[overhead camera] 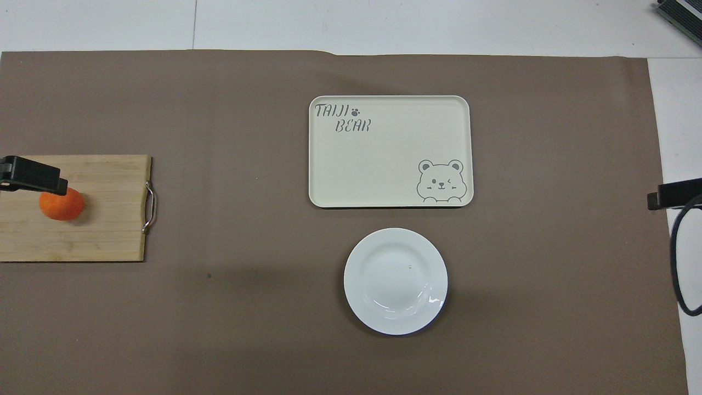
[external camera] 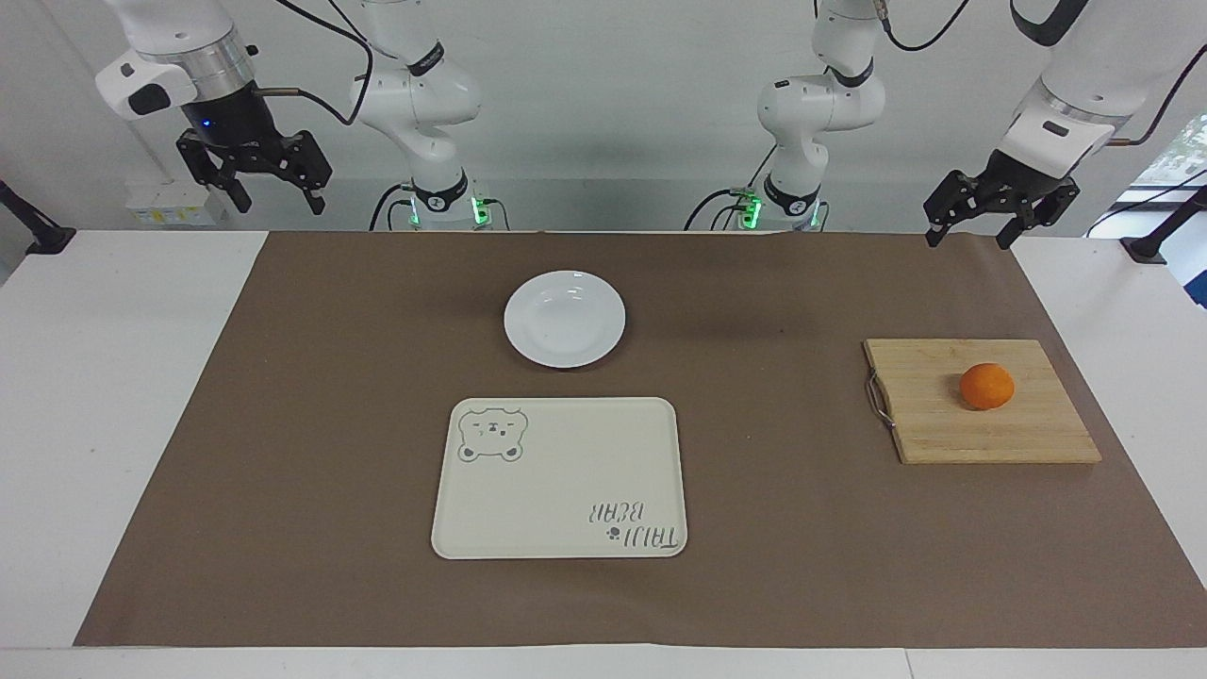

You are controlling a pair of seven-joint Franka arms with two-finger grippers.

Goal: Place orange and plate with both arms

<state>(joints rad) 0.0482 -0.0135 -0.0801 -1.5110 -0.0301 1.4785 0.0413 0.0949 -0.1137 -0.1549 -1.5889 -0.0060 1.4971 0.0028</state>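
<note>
Bright, even light — soft shadows, sharp focus — glare on the plate (overhead camera: pixel 433 299) rim.

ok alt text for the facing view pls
A white plate and a cream bear tray sit mid-table on a brown mat; an orange rests on a wooden cutting board. The left gripper and right gripper hang open above the robots' table edge.

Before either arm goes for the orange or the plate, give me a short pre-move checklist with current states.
1. Left tool open, holding nothing: ok.
2. Right tool open, holding nothing: ok.
3. Orange on the board, nothing touching it: ok.
4. Plate flat on the mat, holding nothing, nearer the robots than the tray: ok.
5. Tray holds nothing: ok.
6. Both tools raised, not over plate or orange: ok.
</note>
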